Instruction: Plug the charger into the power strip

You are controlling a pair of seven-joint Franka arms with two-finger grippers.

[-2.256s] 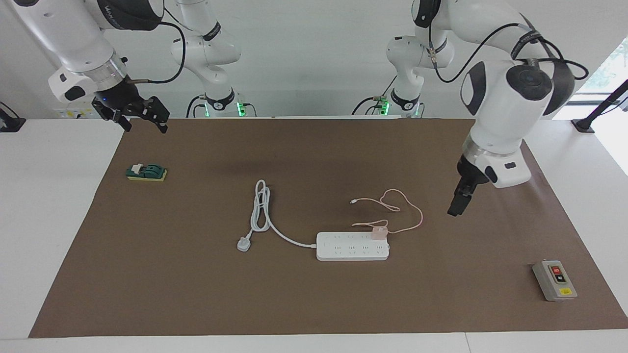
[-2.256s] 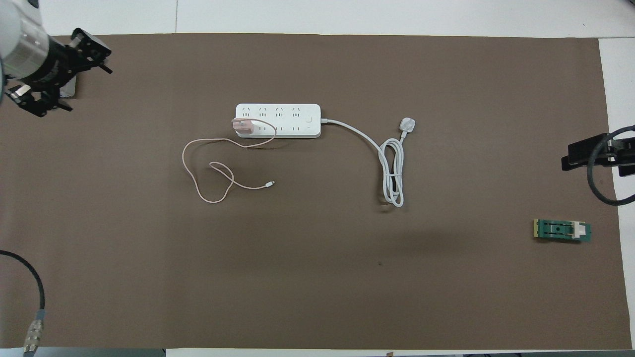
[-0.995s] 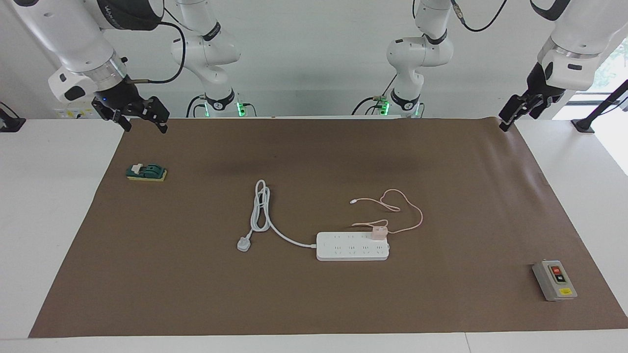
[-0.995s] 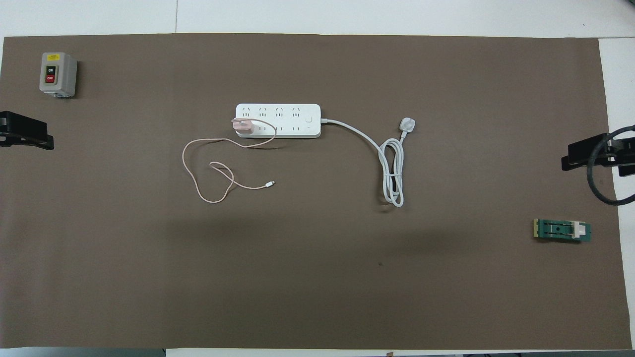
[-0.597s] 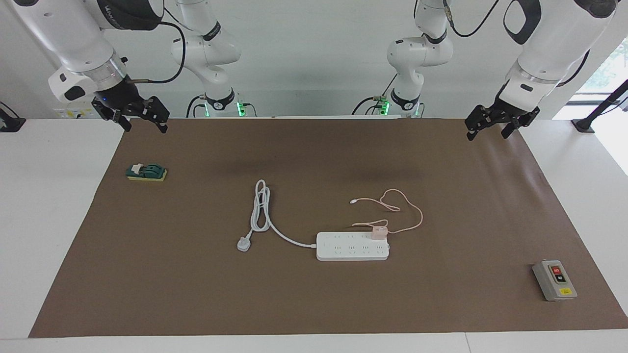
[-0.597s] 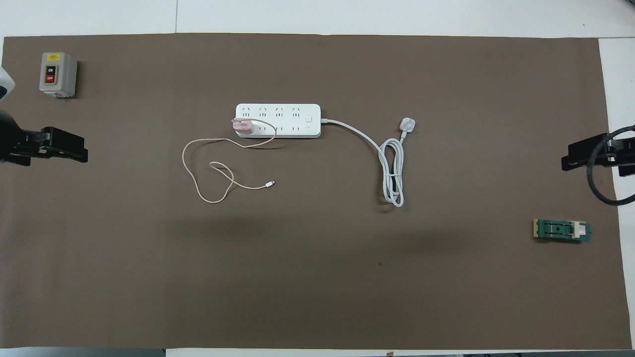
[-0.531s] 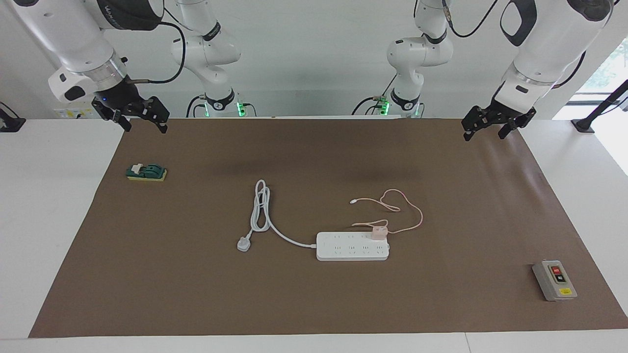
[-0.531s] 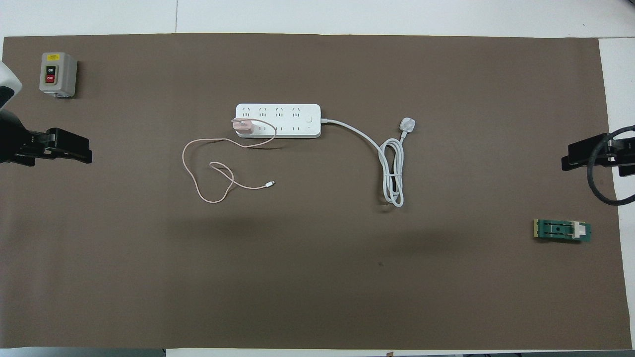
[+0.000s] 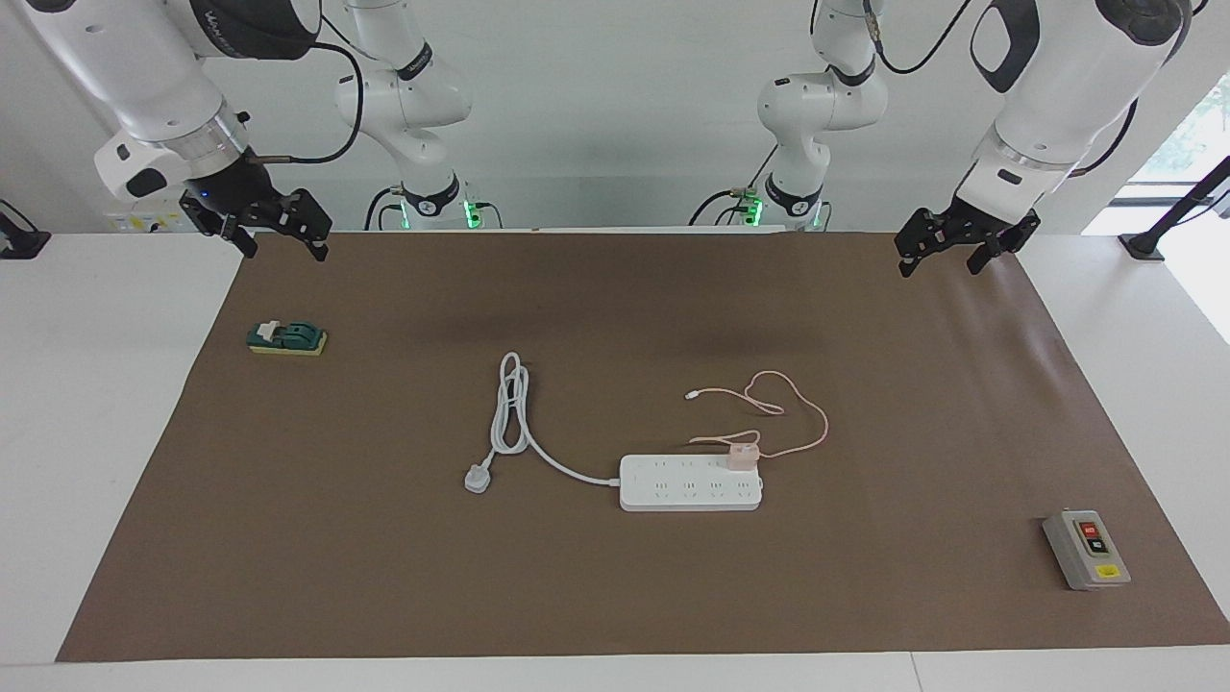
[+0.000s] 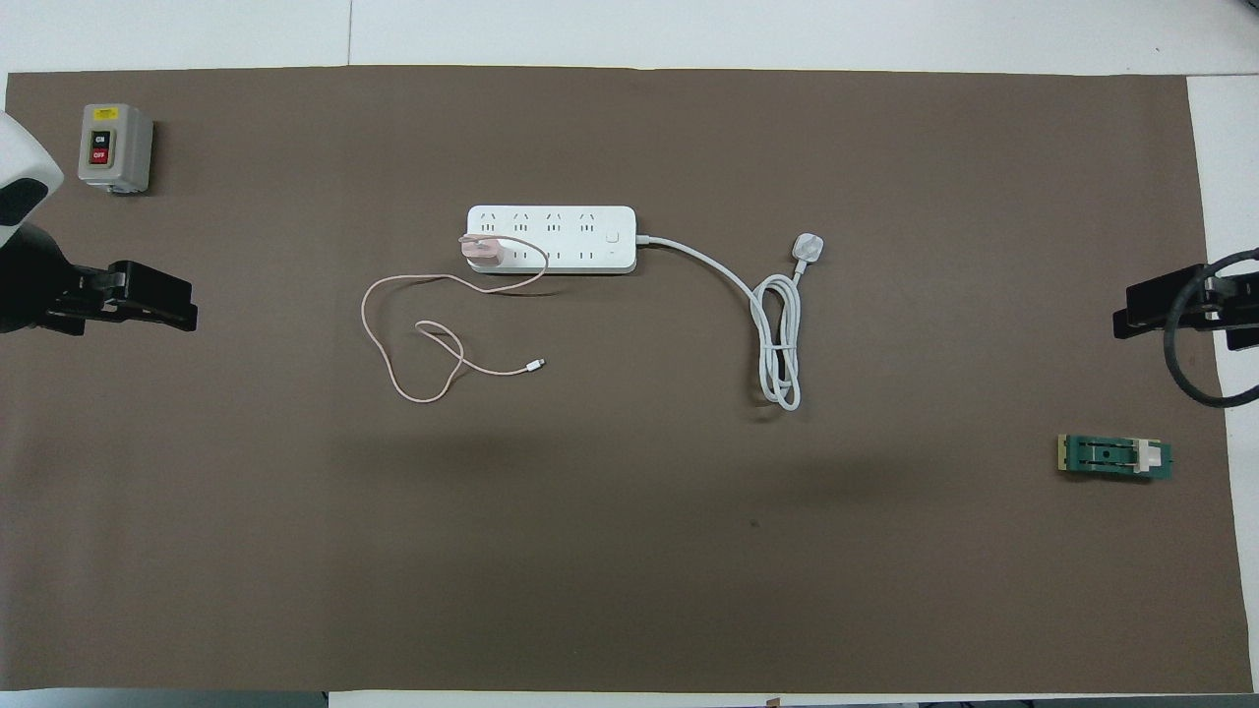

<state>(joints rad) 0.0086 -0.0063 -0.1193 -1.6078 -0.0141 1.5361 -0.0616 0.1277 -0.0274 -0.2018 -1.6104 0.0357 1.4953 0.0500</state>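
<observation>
Brown mat (image 9: 384, 577); power strip (image 9: 673, 494) crosswise (cord rightward-arm).

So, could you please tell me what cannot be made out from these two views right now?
- Charger prongs: hidden under its own body in both views, so how deep it sits in the power strip cannot be told.
- Socket markings on the strip: too small in both views.
- Right end effector: cut off by the overhead view's edge.
</observation>
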